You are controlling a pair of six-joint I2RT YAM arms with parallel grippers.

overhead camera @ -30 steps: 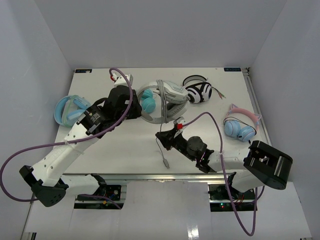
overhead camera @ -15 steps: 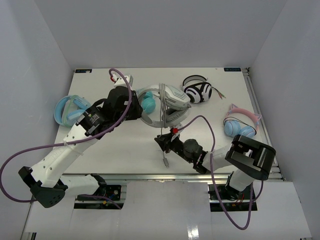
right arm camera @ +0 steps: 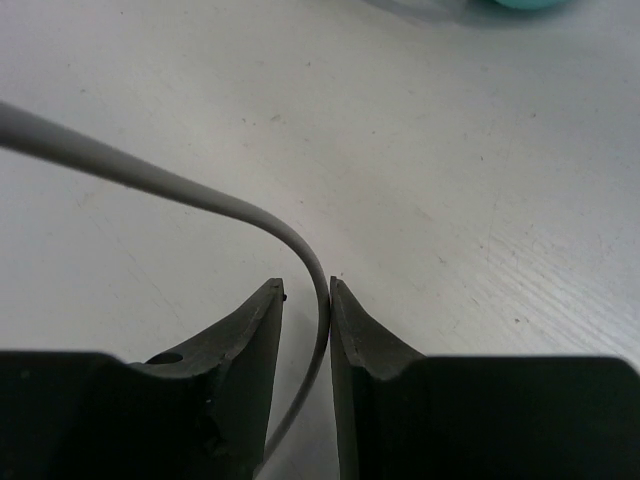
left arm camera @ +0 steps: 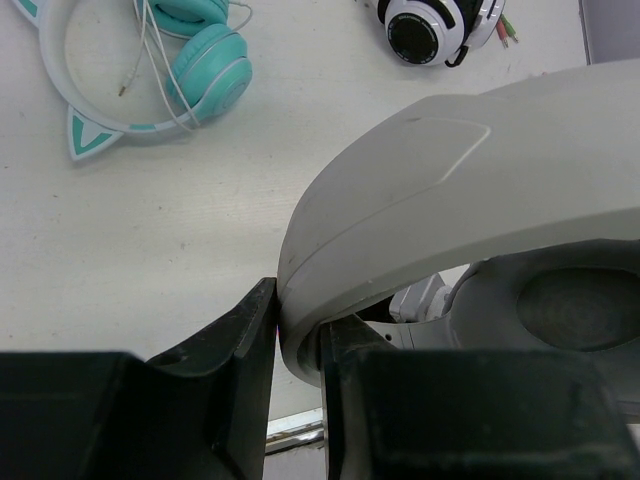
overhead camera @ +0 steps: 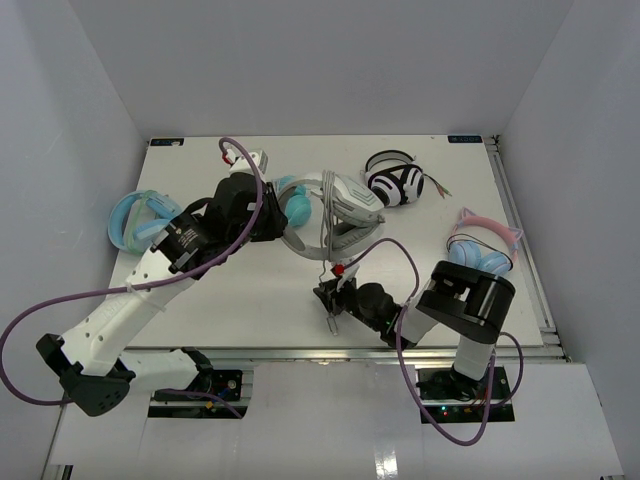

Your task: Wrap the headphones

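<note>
At the left edge of the white table (overhead camera: pixel 250 300) lie pale blue over-ear headphones (overhead camera: pixel 135 218). Next, the left gripper (left arm camera: pixel 298 338) is clenched on the headband of the light grey over-ear headphones (overhead camera: pixel 345 200), which sit at the middle toward the far edge, just beside teal cat-ear headphones (left arm camera: pixel 205 65). Their long thin grey cable (right arm camera: pixel 150 178) drops toward the near edge and passes between the almost-closed fingers of the right gripper (right arm camera: pixel 307 288). They do not pinch it. Further right, black-and-white striped headphones (overhead camera: pixel 395 185) rest near the far edge.
</note>
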